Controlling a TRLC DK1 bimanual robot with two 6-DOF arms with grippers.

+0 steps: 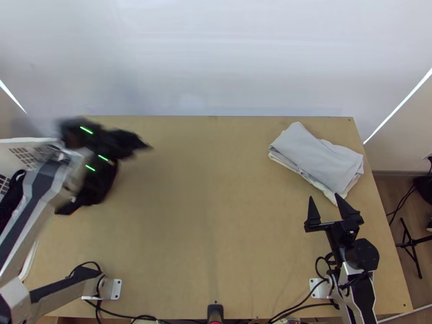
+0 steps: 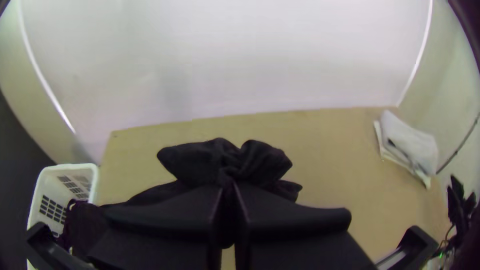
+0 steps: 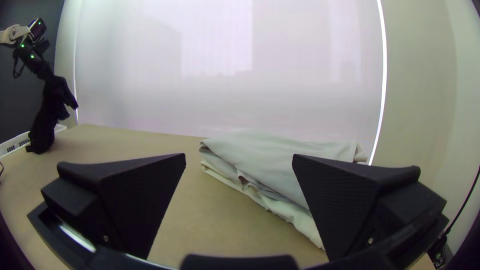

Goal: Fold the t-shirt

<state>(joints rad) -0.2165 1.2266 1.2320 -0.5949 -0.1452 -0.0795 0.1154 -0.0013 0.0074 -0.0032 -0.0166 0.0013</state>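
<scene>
At the table's left side in the top view, my left gripper [image 1: 102, 144] is blurred against a bunched black t-shirt [image 1: 98, 186]. In the left wrist view the left gripper [image 2: 230, 192] is shut on the black t-shirt [image 2: 220, 162], its cloth puffed out beyond the fingertips and hanging below them. How the shirt's hidden parts lie cannot be told. My right gripper [image 1: 324, 197] stands open near the right side, just short of the folded pale cloths; in the right wrist view, nothing is between the fingers of the right gripper [image 3: 239, 157].
Folded light-grey and cream cloths [image 1: 318, 156] lie stacked at the table's back right. A white basket [image 2: 65, 172] with dark cloth in it stands at the left edge. Bare wood [image 1: 216, 205] spans the table's middle.
</scene>
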